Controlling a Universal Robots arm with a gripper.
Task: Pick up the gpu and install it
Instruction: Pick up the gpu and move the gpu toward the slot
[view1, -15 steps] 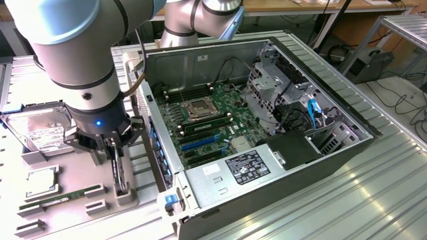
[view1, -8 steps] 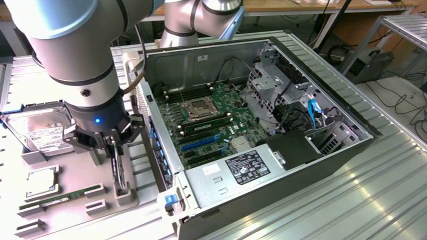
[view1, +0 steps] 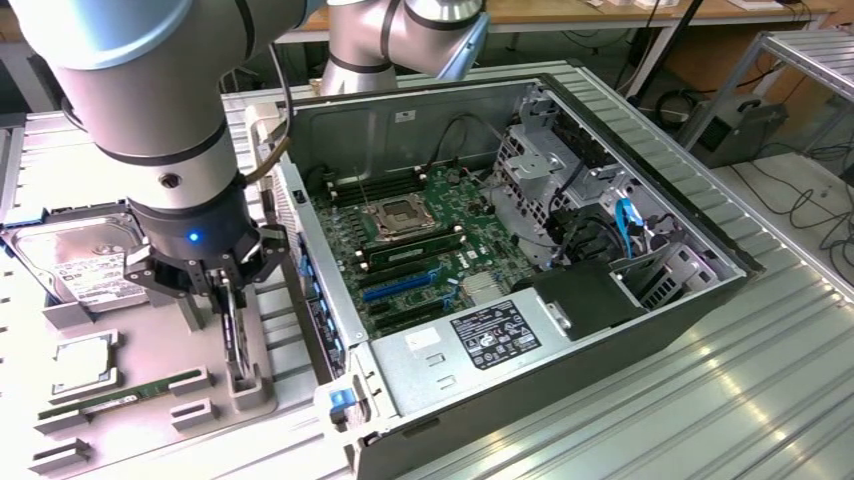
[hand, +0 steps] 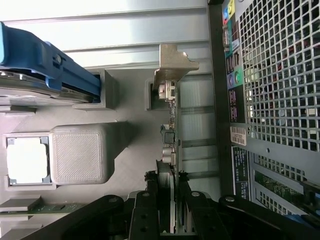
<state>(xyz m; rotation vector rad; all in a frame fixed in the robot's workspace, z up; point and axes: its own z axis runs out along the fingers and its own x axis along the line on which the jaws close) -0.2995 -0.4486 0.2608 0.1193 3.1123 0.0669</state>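
Beside the open case (view1: 561, 390), on the grey tray (view1: 140, 335) at the exterior view's left, the gpu (view1: 236, 335) stands on its long edge in a slotted holder (view1: 246, 385). Standing it this way probably leaves both flat faces free for a pinch from above and keeps the connector edge pointing down, as a slot on the board (view1: 414, 250) would need.

In the wrist view the gpu (hand: 170, 132) runs edge-on away from the camera. Its silver bracket (hand: 171, 64) is at the far end, against a holder block.

The gripper (view1: 218, 285) straddles the card's upper edge. The fingers (hand: 150, 210) lie against its two faces with no gap visible, so it reads as clenched on the gpu. The card's lower edge looks seated in the holder, not lifted.

The arm (view1: 154, 120) comes down near vertical from the top of the exterior view, wrist straight and gripper (hand: 168, 197) pointing at the tray, jaw line across the card's thickness.

A drive (view1: 74, 262), a chip (view1: 83, 362) and a memory stick (view1: 118, 396) lie in their own tray nests, well apart from the grip.
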